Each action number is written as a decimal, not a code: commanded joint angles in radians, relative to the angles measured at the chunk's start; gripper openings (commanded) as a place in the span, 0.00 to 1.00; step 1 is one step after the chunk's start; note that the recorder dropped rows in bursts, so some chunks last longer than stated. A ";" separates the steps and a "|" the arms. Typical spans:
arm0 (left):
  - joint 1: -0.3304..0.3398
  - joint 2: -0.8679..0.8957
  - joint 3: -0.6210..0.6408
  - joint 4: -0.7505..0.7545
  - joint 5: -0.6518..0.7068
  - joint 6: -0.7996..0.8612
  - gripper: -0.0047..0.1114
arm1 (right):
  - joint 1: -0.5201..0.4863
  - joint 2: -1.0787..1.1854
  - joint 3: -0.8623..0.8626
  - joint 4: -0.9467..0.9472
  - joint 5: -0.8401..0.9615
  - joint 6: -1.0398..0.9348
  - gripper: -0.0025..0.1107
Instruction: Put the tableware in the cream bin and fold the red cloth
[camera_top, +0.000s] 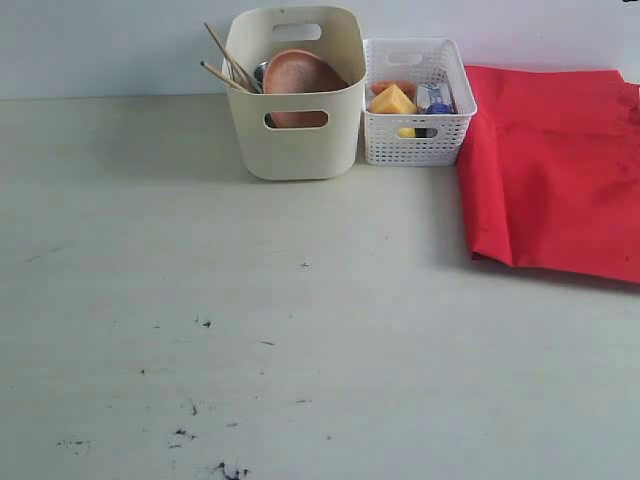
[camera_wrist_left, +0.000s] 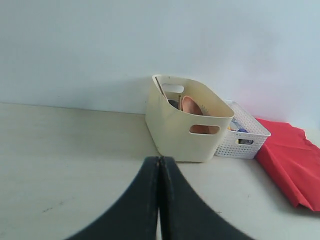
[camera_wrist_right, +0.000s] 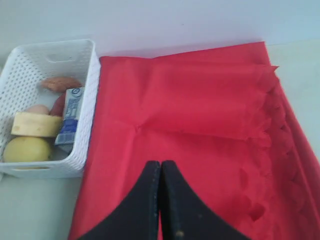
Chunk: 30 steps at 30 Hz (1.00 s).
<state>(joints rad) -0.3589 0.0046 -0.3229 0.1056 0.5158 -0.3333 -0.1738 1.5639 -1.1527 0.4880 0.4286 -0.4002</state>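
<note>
state: left hand (camera_wrist_left: 159, 163) closed, empty | right hand (camera_wrist_right: 160, 166) closed, empty | risk: closed hand brushing red cloth (camera_wrist_right: 200, 125) could disturb its layers

Left tool (camera_wrist_left: 159, 162): two dark fingers (camera_wrist_left: 135, 210) pressed flat together. Only a thin seam shows between them, nothing caught in it. The pair tapers to one blunt tip. Wrist sits near level, aimed out across the bench (camera_wrist_left: 60, 165).

Right tool (camera_wrist_right: 160, 164): same dark fingers (camera_wrist_right: 182, 210), jaws closed tight along a straight seam, nothing gripped. Wrist pitched steeply downward. Arm links behind both tools are out of sight.
</note>
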 joint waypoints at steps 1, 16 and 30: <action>0.002 -0.005 0.009 0.008 -0.013 -0.011 0.05 | 0.011 -0.018 0.016 0.037 0.018 -0.017 0.02; 0.192 -0.005 0.009 0.063 -0.029 0.056 0.05 | 0.011 -0.014 0.016 0.037 0.010 -0.017 0.02; 0.489 -0.005 0.323 0.066 -0.465 0.060 0.05 | 0.011 -0.014 0.016 0.035 0.010 -0.017 0.02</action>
<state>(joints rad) 0.1250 0.0046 -0.0133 0.1600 0.0354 -0.2806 -0.1632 1.5554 -1.1421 0.5242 0.4475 -0.4083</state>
